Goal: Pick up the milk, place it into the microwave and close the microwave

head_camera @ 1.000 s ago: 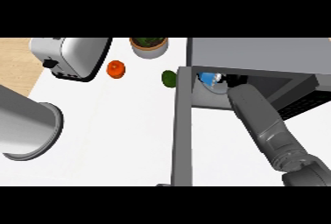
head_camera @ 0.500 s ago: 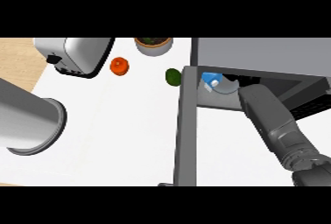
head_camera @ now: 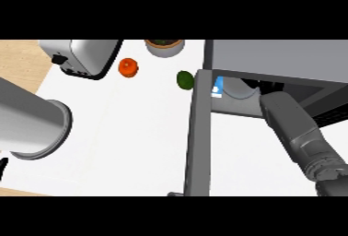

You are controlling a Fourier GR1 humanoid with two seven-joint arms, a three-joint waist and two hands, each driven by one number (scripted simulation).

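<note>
The milk (head_camera: 219, 87) sits inside the microwave (head_camera: 272, 55), whose open door (head_camera: 197, 138) stands right of the toaster (head_camera: 80, 55).

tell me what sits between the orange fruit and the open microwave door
In the head view, a dark green fruit lies between the orange fruit and the microwave door.

Bright, even light; the microwave (head_camera: 272, 60) interior lies shadowed.

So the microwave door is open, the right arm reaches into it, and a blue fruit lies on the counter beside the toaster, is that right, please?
Not quite: the fruit beside the toaster is orange, not blue, as the head view shows. The rest holds: the microwave has its door open and the right arm reaches into it.
</note>
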